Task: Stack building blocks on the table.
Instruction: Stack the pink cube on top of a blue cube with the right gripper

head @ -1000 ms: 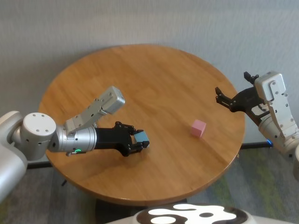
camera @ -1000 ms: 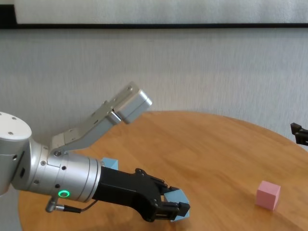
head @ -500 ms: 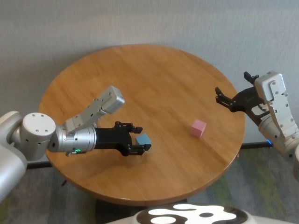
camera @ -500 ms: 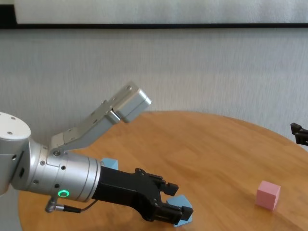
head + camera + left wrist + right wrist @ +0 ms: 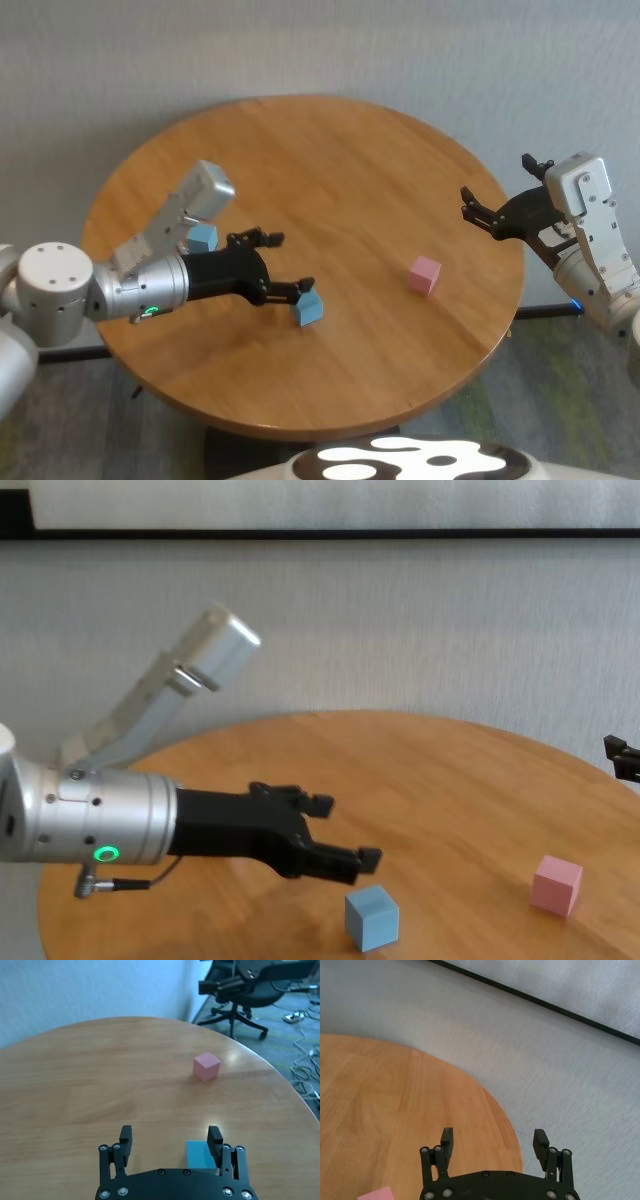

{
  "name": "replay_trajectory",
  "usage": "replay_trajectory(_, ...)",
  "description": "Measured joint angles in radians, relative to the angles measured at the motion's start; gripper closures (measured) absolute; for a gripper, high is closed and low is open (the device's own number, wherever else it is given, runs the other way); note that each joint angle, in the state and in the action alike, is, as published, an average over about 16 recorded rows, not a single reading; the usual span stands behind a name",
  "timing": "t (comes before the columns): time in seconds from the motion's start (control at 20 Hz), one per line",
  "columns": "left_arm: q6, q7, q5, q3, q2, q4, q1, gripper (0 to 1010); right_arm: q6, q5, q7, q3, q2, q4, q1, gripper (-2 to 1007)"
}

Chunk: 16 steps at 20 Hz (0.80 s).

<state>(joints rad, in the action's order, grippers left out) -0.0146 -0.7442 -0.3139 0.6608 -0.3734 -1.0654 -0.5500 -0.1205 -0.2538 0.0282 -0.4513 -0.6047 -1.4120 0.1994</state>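
Note:
One light blue block (image 5: pixel 310 309) (image 5: pixel 372 917) rests alone on the round table (image 5: pixel 330 160), left of centre. My left gripper (image 5: pixel 287 262) (image 5: pixel 345 830) hovers open just above and left of it, holding nothing. The left wrist view shows that block (image 5: pixel 200 1156) low beside one finger (image 5: pixel 215 1136). A second light blue block (image 5: pixel 203 237) lies behind the left forearm. The pink block (image 5: pixel 424 274) (image 5: pixel 206 1066) (image 5: pixel 556 884) sits to the right. My right gripper (image 5: pixel 478 212) (image 5: pixel 494 1136) is open and idle, raised beside the table's right edge.
The table's right rim (image 5: pixel 505 1125) passes under the right gripper, with grey wall beyond. An office chair (image 5: pixel 250 990) and cables lie past the far side in the left wrist view.
My left gripper has opened and let go of the blue block, which now rests on the table. The arm has lifted and drawn back to the left, uncovering the second blue block.

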Motion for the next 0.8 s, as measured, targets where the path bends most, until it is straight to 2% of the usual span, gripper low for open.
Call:
replay_trajectory(0.15, -0.023, 0.044, -0.022, -0.043, -0.012, -0.028, 0.028, 51, 0.0, 0.0, 0.0, 0.0, 0.0, 0.0, 0.0, 0)
replay_trajectory(0.3, -0.063, 0.092, -0.037, -0.09, -0.026, -0.058, 0.06, 23, 0.0, 0.0, 0.0, 0.0, 0.0, 0.0, 0.0, 0)
replay_trajectory(0.6, -0.174, 0.176, -0.076, -0.201, -0.046, -0.107, 0.123, 10, 0.0, 0.0, 0.0, 0.0, 0.0, 0.0, 0.0, 0)
replay_trajectory(0.8, -0.251, 0.2, -0.108, -0.27, -0.051, -0.11, 0.15, 10, 0.0, 0.0, 0.0, 0.0, 0.0, 0.0, 0.0, 0)
